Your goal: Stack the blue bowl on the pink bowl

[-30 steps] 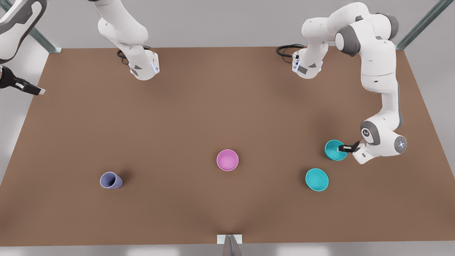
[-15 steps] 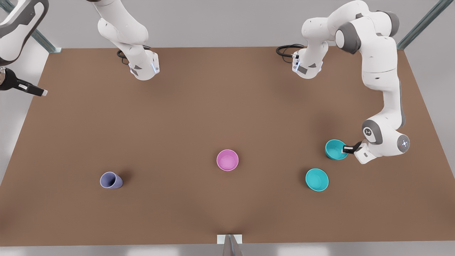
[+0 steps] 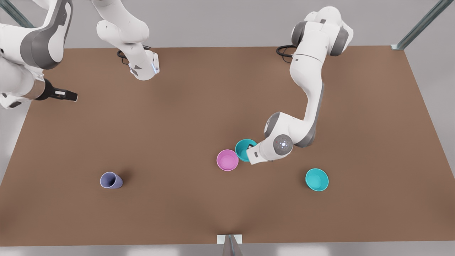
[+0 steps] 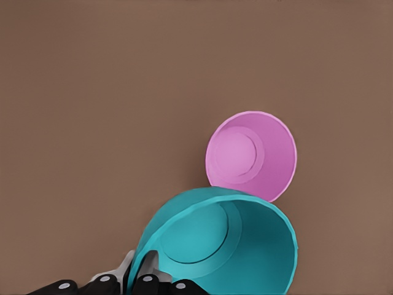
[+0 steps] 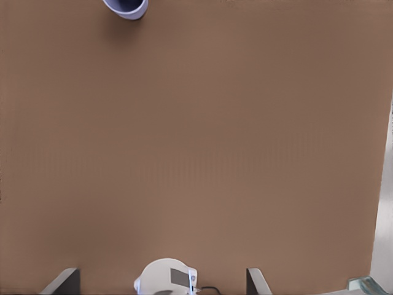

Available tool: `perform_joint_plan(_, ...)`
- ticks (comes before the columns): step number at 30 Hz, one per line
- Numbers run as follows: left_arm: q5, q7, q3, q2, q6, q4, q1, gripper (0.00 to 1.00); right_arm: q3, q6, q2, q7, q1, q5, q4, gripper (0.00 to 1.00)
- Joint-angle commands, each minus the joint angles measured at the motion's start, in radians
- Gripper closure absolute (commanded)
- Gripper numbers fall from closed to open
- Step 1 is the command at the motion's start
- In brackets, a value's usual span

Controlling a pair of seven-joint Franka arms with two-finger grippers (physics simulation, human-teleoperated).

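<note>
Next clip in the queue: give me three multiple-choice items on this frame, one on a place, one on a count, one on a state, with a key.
1. Where is the blue bowl that the left gripper holds?
A. beside the pink bowl, on the front view's right
B. nested inside the pink bowl
C. next to the lavender cup

2. How many teal bowls are there?
A. one
B. two
C. three

3. How is the left gripper?
A. open above the table
B. shut on the held bowl's rim
C. shut on the pink bowl

Key: 1 A, the front view shows them side by side; 2 B, a second teal bowl sits apart; 3 B, the left wrist view shows its fingers clamping the wall. The right gripper waits at the table's edge.
</note>
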Motion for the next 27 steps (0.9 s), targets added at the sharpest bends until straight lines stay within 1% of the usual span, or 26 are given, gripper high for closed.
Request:
perform_joint_plan(1,-0.006,-0.967,-0.024,0.038,0.104,0.028,-0.001,0.79,-0.003,-0.008,0.000,-0.011,-0.044,-0.001,-0.001,0.00)
perform_joint_plan(3,-0.006,-1.019,-0.038,0.067,0.110,0.086,-0.001,0.79,-0.003,-0.011,0.000,-0.011,-0.044,-0.001,-0.001,0.00)
perform_joint_plan(6,-0.005,-1.088,-0.081,0.083,0.150,0.115,-0.003,0.79,-0.003,-0.012,0.000,-0.011,-0.044,-0.001,-0.001,0.00)
perform_joint_plan(8,-0.006,-1.099,-0.082,0.116,0.171,0.144,-0.003,0.79,-0.003,-0.012,0.000,-0.011,-0.044,-0.001,-0.002,0.00)
perform_joint_plan(11,-0.006,-1.090,-0.082,0.136,0.210,0.144,-0.001,0.79,-0.003,-0.013,0.001,-0.011,-0.044,-0.001,-0.006,0.00)
perform_joint_plan(15,0.003,-1.082,-0.082,0.136,0.207,0.129,-0.001,0.79,-0.003,-0.015,0.003,-0.010,-0.044,-0.001,-0.007,0.00)
perform_joint_plan(19,0.003,-1.093,-0.105,0.124,0.170,0.113,-0.001,0.79,0.000,-0.044,0.004,-0.003,-0.043,-0.013,-0.007,0.00)
perform_joint_plan(20,0.004,-1.093,-0.118,0.118,0.122,0.113,-0.001,0.79,0.000,-0.047,0.006,-0.002,-0.043,-0.013,-0.007,0.00)
perform_joint_plan(23,0.003,-1.096,-0.127,0.116,0.081,0.113,-0.001,0.79,0.000,-0.047,0.007,-0.002,-0.043,-0.013,-0.009,0.00)
perform_joint_plan(27,0.003,-1.095,-0.127,0.123,0.090,0.113,0.002,0.79,0.000,-0.047,0.013,0.000,-0.041,-0.013,-0.007,0.00)
